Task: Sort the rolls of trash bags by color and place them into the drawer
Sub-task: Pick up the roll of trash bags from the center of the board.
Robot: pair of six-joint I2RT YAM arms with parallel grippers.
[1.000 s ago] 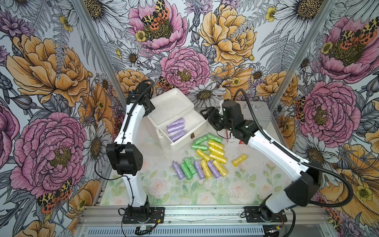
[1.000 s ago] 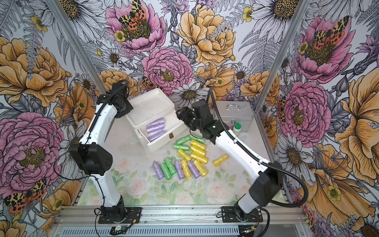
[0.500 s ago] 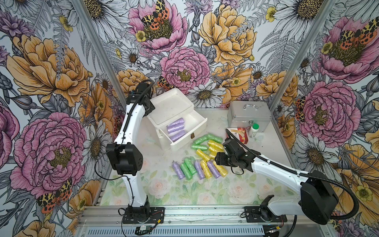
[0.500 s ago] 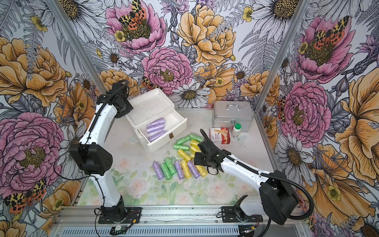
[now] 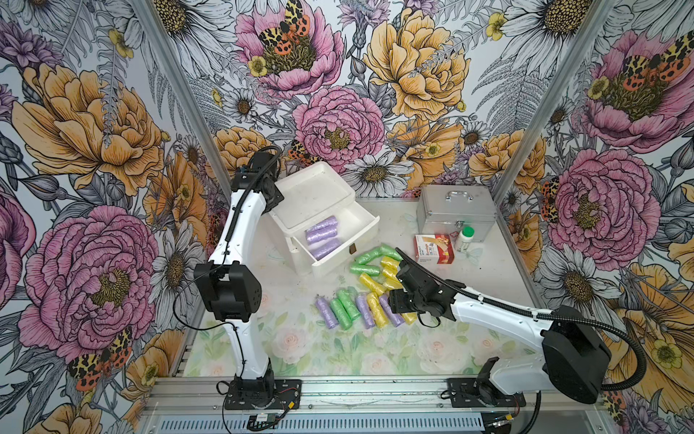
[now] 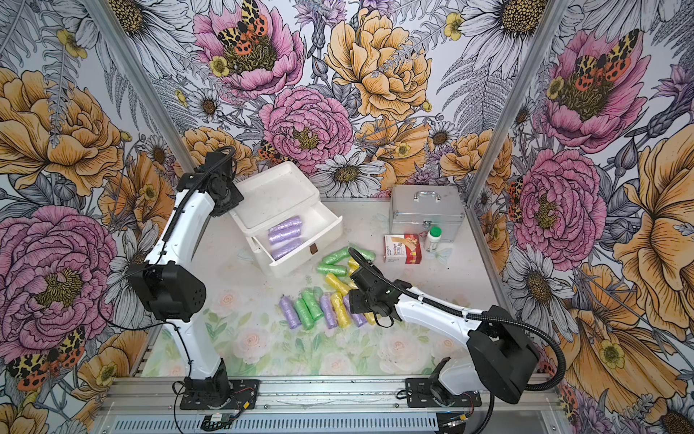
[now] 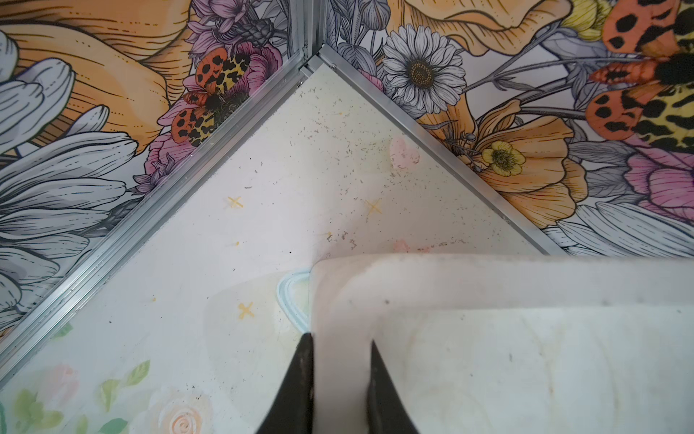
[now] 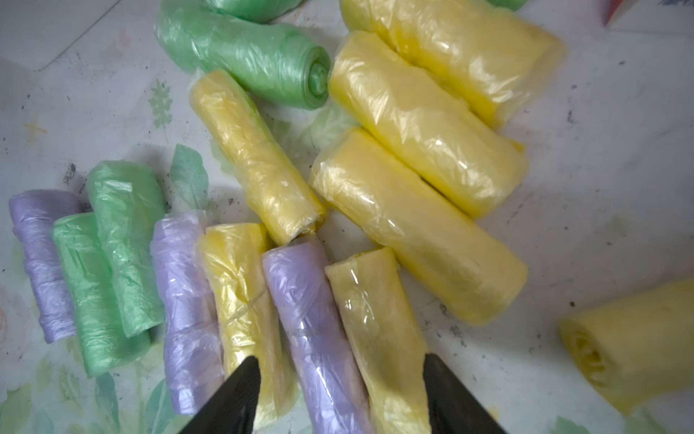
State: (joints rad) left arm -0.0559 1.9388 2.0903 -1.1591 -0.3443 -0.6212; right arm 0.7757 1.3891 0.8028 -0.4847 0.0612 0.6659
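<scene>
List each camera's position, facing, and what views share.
Top views: high in front, looking down and back at table, drawer unit, rolls; left arm and right arm whole.
Left wrist: on left arm, looks along left pincer, shut on drawer unit's rim, toward table's back corner.
Right wrist: on right arm, looks down past open right pincer at rolls.
Shared with top: drawer unit (left wrist); rolls (right wrist).

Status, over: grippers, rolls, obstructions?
Left gripper shut on drawer unit rim. Right gripper open over lilac roll. Yellow roll pressed alongside, likely in the way. Drawer holds lilac rolls only.
</scene>
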